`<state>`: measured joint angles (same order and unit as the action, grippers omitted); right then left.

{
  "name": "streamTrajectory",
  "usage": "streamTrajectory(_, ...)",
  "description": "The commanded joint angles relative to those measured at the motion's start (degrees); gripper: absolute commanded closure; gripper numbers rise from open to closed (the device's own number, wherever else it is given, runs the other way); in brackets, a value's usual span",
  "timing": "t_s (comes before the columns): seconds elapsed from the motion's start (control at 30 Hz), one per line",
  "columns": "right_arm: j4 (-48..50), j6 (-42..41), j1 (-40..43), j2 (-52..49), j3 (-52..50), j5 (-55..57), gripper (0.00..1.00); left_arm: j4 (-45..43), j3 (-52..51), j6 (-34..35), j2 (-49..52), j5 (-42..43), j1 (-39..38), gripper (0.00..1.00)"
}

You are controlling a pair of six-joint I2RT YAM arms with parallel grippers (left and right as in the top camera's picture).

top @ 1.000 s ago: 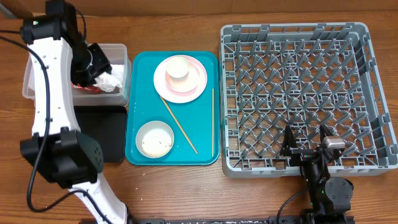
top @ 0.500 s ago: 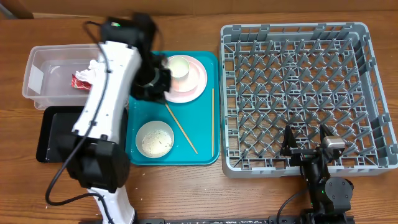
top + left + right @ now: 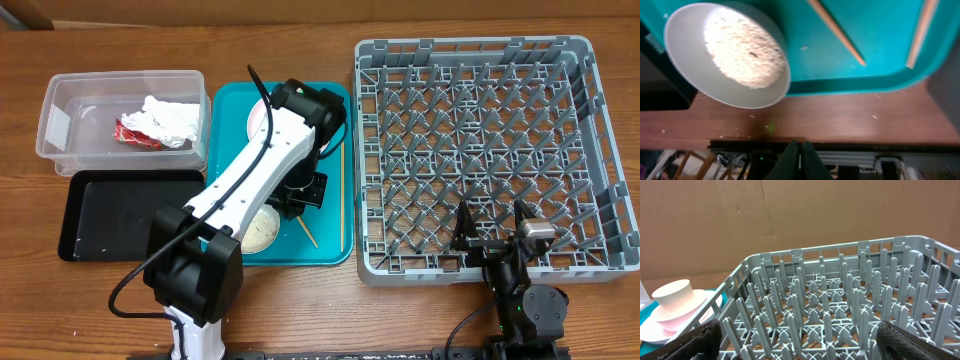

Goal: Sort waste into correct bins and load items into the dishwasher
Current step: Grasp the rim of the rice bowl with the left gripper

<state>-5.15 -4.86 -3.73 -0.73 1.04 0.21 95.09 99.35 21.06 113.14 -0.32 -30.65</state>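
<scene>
My left gripper hangs over the teal tray, just above the white bowl of rice. In the left wrist view its fingers are shut with nothing between them, past the bowl and over the table's front edge. The two chopsticks lie on the tray, and both show in the left wrist view. The pink plate is mostly hidden under the arm. The right wrist view shows the cream cup on it. My right gripper is open and empty at the grey rack's front edge.
The clear tub at the back left holds white napkins and a red wrapper. The black tray lies in front of it. Rice grains dot the table by the teal tray's front edge.
My left arm has swung right from the clear tub to over the teal tray, leaving the napkins in the tub. The right arm has not moved.
</scene>
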Motion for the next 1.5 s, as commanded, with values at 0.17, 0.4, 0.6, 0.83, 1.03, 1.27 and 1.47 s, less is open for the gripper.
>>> streamTrajectory(0.17, 0.3, 0.2, 0.3, 0.6, -0.6, -0.3, 0.00, -6.2, -8.0, 5.4, -0.5, -6.3, 0.2, 0.91)
streamTrajectory(0.4, 0.3, 0.2, 0.3, 0.6, -0.6, -0.3, 0.00, -11.7, -11.7, 5.4, -0.4, -6.3, 0.4, 0.85)
streamTrajectory(0.6, 0.3, 0.2, 0.3, 0.6, -0.6, -0.3, 0.00, -14.9, -13.4, 5.4, -0.4, -6.3, 0.5, 0.81)
streamTrajectory(0.83, 0.3, 0.2, 0.3, 0.6, -0.6, -0.3, 0.00, -16.1, -13.5, 6.5, -0.4, -8.8, 0.7, 0.79)
streamTrajectory(1.03, 0.3, 0.2, 0.3, 0.6, -0.6, -0.3, 0.00, -16.5, -13.5, 6.9, -0.4, -9.2, 0.7, 0.78)
streamTrajectory(1.27, 0.3, 0.2, 0.3, 0.6, -0.6, -0.3, 0.00, -18.1, -16.5, 7.7, -0.4, -8.6, 0.7, 0.76)
streamTrajectory(1.47, 0.3, 0.2, 0.3, 0.6, -0.6, -0.3, 0.00, -21.2, -20.7, 7.7, -0.4, -7.5, 0.7, 0.77)
